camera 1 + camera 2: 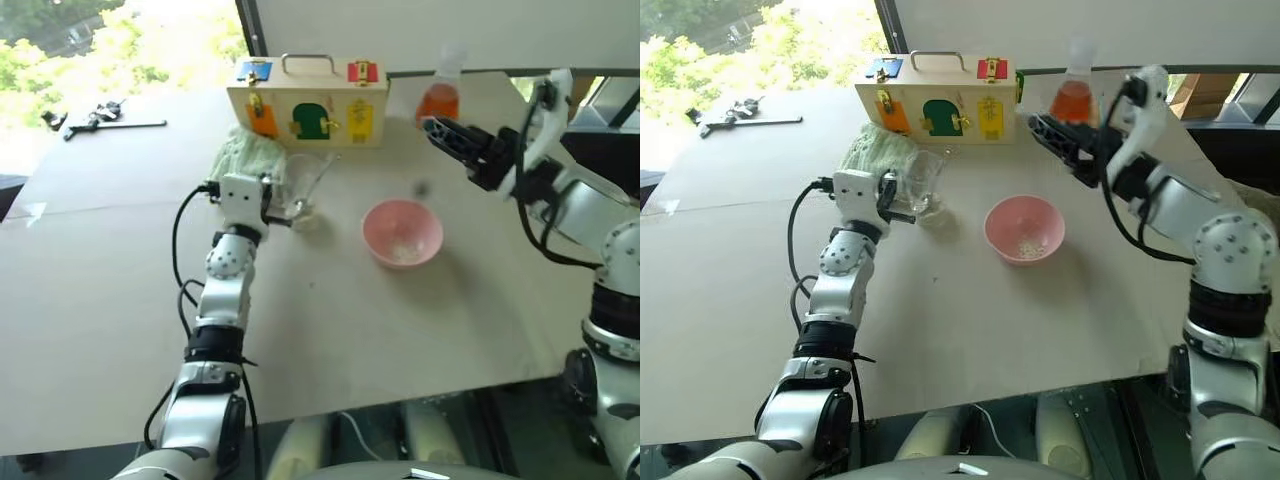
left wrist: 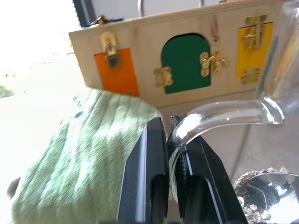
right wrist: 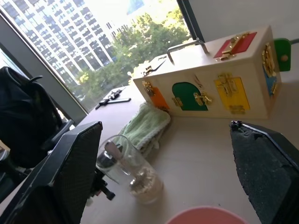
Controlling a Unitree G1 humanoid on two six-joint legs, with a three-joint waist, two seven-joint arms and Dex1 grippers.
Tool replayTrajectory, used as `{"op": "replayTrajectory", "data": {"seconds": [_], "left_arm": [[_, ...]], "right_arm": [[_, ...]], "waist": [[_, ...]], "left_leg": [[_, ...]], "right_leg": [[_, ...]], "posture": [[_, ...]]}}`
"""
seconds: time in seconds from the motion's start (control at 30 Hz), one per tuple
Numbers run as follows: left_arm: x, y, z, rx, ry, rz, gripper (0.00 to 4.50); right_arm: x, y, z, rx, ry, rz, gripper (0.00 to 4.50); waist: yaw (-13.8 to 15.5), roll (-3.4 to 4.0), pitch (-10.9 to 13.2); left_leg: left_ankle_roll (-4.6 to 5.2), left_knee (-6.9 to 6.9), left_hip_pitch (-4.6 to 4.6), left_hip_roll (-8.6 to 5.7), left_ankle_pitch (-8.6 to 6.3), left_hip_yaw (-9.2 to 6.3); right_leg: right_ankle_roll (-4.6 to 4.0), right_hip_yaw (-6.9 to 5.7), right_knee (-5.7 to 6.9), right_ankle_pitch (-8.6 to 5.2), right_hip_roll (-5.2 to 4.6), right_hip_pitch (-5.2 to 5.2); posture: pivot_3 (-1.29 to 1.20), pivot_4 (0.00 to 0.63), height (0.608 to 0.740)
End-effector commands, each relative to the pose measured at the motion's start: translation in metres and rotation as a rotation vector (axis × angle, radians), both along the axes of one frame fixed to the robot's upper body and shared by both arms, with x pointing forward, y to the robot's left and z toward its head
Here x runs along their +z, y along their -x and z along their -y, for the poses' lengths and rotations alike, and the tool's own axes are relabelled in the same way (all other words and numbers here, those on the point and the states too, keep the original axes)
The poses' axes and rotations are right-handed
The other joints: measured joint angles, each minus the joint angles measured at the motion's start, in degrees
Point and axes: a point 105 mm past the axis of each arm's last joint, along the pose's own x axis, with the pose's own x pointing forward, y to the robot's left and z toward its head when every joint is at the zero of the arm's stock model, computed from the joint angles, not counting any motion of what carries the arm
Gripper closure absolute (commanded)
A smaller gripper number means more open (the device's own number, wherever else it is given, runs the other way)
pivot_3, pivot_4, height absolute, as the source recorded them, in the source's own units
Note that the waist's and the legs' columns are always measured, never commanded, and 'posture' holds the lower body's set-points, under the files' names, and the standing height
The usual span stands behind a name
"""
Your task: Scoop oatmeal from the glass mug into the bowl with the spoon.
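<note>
The glass mug [image 1: 300, 190] stands on the table in front of the wooden box. My left gripper [image 2: 168, 126] is shut on its curved glass handle. The spoon [image 3: 114, 155] leans inside the mug, its thin handle [image 1: 320, 175] sticking up above the rim. Pale oatmeal [image 3: 144, 181] lies at the mug's bottom. To the right of the mug sits the pink bowl [image 1: 996, 226] with a small clump of oatmeal [image 1: 1026, 246] in it. My right gripper [image 1: 1038, 125] hovers open above the table behind and to the right of the bowl, with nothing between its fingers.
A wooden latch box [image 1: 308, 108] with coloured doors stands behind the mug, with a green cloth [image 1: 242, 152] at its left front. A flask of orange liquid [image 1: 438, 98] stands close behind my right gripper. Black tools [image 1: 95, 118] lie far left.
</note>
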Motion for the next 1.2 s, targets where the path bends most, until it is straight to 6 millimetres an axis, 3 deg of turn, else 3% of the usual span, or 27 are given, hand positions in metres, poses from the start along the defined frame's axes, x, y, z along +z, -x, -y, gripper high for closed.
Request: {"op": "replayTrajectory", "data": {"seconds": [0.03, 0.07, 0.2, 0.43, 0.6, 0.77, 0.87, 1.07, 1.2], "left_arm": [[0.0, 0.01, -0.008, -0.003, 0.082, -0.004, 4.5], [-0.005, 0.012, -0.007, -0.016, 0.109, -0.02, 4.5], [-0.016, 0.019, -0.007, -0.041, 0.157, -0.065, 3.02], [-0.01, 0.024, -0.011, -0.07, 0.117, -0.071, 0.03], [0.0, 0.039, -0.014, -0.107, 0.046, -0.046, 0.03], [0.004, 0.076, -0.016, -0.189, -0.036, -0.069, 0.03], [-0.009, 0.099, -0.017, -0.215, -0.068, -0.153, 0.03], [-0.05, 0.146, 0.005, -0.347, -0.142, -0.34, 0.03], [-0.066, 0.163, 0.008, -0.4, -0.133, -0.398, 0.03]], "right_arm": [[-0.004, 0.009, 0.033, -0.091, 0.042, 0.074, 0.08], [-0.015, 0.012, 0.044, -0.124, 0.074, 0.072, 0.08], [-0.052, 0.027, 0.06, -0.149, 0.197, 0.067, 0.0], [-0.076, 0.035, 0.068, -0.173, 0.217, 0.055, 0.0], [-0.085, 0.04, 0.07, -0.172, 0.227, 0.051, 0.0], [-0.096, 0.052, 0.074, -0.17, 0.248, 0.046, 0.0], [-0.112, 0.063, 0.078, -0.156, 0.3, 0.03, 0.0], [-0.15, 0.09, 0.077, -0.034, 0.474, 0.023, 0.0], [-0.161, 0.097, 0.074, -0.01, 0.48, 0.044, 0.0]], "waist": [[0.2, 0.01, 0.0], [0.2, 0.02, 0.0], [0.2, 0.1, -0.1], [0.4, 0.1, -0.1], [0.7, 0.11, -0.1], [1.2, 0.12, -0.1], [1.6, 0.15, 0.0], [1.9, 0.2, 0.0], [1.9, 0.25, 0.0]], "left_leg": [[0.01, 0.01, 0.01, 0.0, -0.01, 0.01], [0.01, 0.01, 0.01, -0.01, -0.01, 0.02], [0.02, 0.01, 0.14, -0.01, -0.01, 0.08], [0.02, 0.02, 0.52, 0.01, -0.03, 0.06], [0.05, 0.02, 0.51, 0.01, -0.05, 0.05], [0.03, -0.01, 0.52, 0.04, -0.06, 0.03], [0.04, -0.05, 0.6, 0.05, -0.07, 0.02], [0.33, -0.56, 1.26, 0.05, -0.24, 0.03], [0.33, -0.68, 1.36, 0.16, -0.24, -0.01]], "right_leg": [[0.0, -0.01, 0.0, 0.0, -0.01, 0.02], [0.0, 0.0, 0.01, 0.0, 0.0, 0.02], [0.0, 0.06, 0.04, 0.0, 0.02, 0.11], [0.01, 0.04, 0.02, 0.0, 0.16, 0.46], [0.01, 0.04, -0.04, 0.0, 0.11, 0.48], [0.0, 0.04, -0.06, 0.0, 0.06, 0.47], [0.0, 0.03, -0.1, 0.0, 0.05, 0.55], [0.08, -0.01, -0.66, 0.04, 0.03, 1.26], [0.06, -0.09, -0.89, 0.06, 0.06, 1.42]], "posture": [[0.0, 0.15, 0.74], [0.0, 0.15, 0.74], [0.0, 0.15, 0.74], [0.0, 0.15, 0.74], [0.0, 0.15, 0.74], [0.0, 0.15, 0.74], [0.0, 0.15, 0.74], [0.0, 0.15, 0.74], [0.0, 0.15, 0.74]]}}
